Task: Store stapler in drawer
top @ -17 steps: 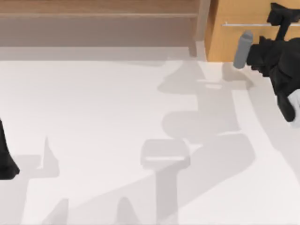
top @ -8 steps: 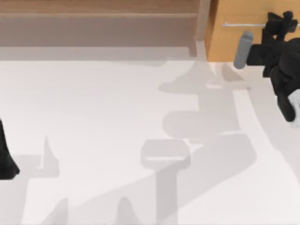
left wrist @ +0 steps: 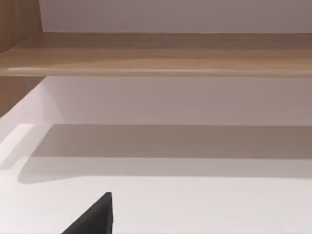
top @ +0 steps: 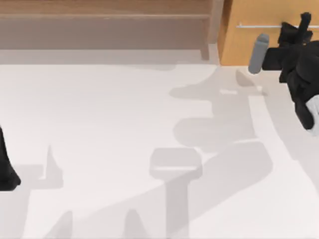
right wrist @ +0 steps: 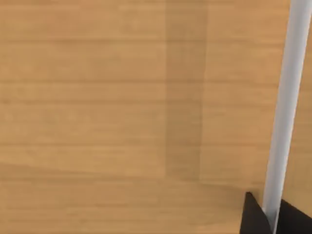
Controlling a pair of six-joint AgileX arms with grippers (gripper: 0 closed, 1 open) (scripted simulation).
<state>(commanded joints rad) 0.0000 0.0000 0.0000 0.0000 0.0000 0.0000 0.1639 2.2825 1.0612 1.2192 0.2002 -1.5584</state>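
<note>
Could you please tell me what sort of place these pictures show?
Probably a simulated tabletop workstation: a plain white table with a brown wooden shelf and an orange-tan drawer at the back, where the right end effector meets the silver handle.

White tabletop (top: 99, 124), matte, spans most of the top view. Soft grey shadows cross it, densest at centre and toward the right. Brown wooden shelf (top: 104, 20) runs along the far edge, left and centre, with a side post at its right end. In the left wrist view: shelf board (left wrist: 161, 53) horizontal, pale wall (left wrist: 170, 14) behind it.
</note>
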